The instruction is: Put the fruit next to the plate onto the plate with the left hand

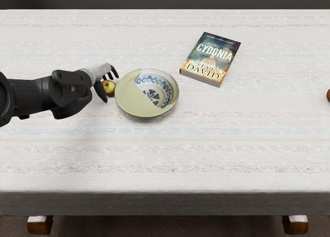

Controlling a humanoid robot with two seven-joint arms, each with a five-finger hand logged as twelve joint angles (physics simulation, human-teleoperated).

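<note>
You are looking down in the head view at a wide worktop [206, 154] wearing a pale, nubbly woven cloth, a dark room lying behind it. Your dark, jointed left hand [98, 80] is holding its fingers [112, 71] spread open around the small round yellow-green fruit [109, 86], which is sitting on the cloth just beside the glazed cream plate [128, 97]; a glossy book [210, 59] is lying beyond

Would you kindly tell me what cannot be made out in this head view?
Fruit: head view; partly covered by the left hand and too small to name its kind or tell whether it is gripped.
Orange object: head view; cut off by the right edge, only a sliver shows.
Book: head view; the cover's smaller print is too small to read.
Right arm: outside the frame.
</note>
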